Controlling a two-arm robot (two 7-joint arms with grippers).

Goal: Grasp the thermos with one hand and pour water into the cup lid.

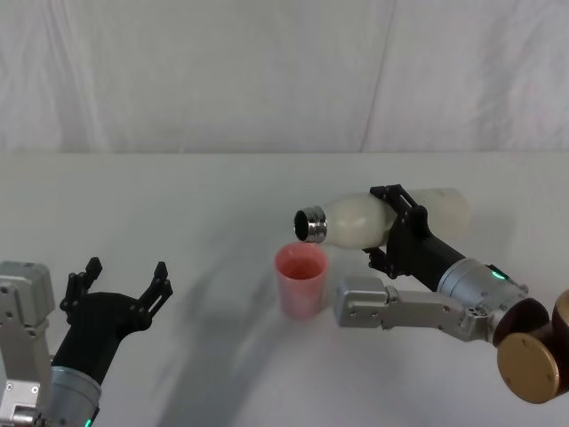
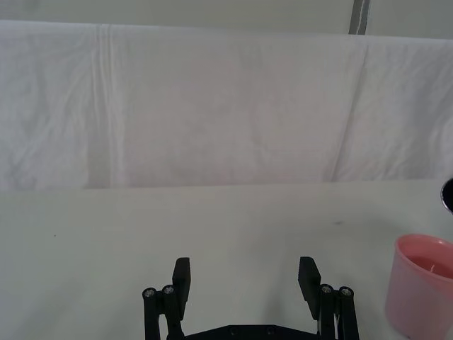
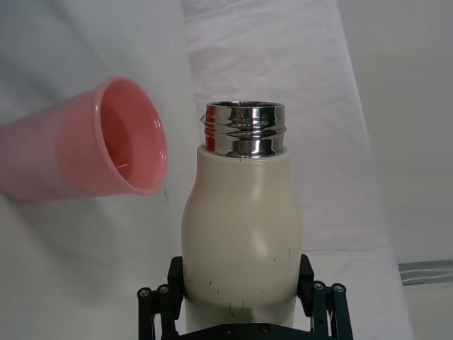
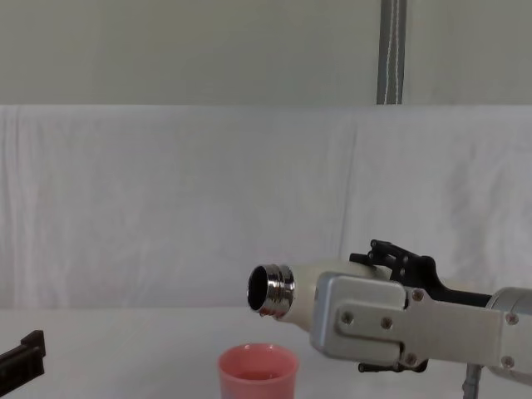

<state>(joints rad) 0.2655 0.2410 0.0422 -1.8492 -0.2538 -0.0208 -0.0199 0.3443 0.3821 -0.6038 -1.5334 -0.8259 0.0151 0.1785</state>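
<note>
The cream-white thermos (image 1: 364, 219) is held on its side above the table, its steel neck (image 1: 311, 224) pointing left over the pink cup lid (image 1: 300, 279). My right gripper (image 1: 396, 227) holds the bottle's middle. In the right wrist view the thermos (image 3: 241, 234) sits between the black fingers (image 3: 161, 297), with the cup lid (image 3: 106, 152) just beside the open neck. The chest view shows the thermos mouth (image 4: 270, 291) tipped a little above the cup lid (image 4: 258, 371). My left gripper (image 1: 120, 285) rests open at the near left, holding nothing.
A white cloth hangs as a backdrop (image 1: 267, 71) behind the table. The left wrist view catches the cup lid (image 2: 421, 287) at its edge, beyond the open left gripper (image 2: 245, 283). A grey stitched strip rises behind the backdrop.
</note>
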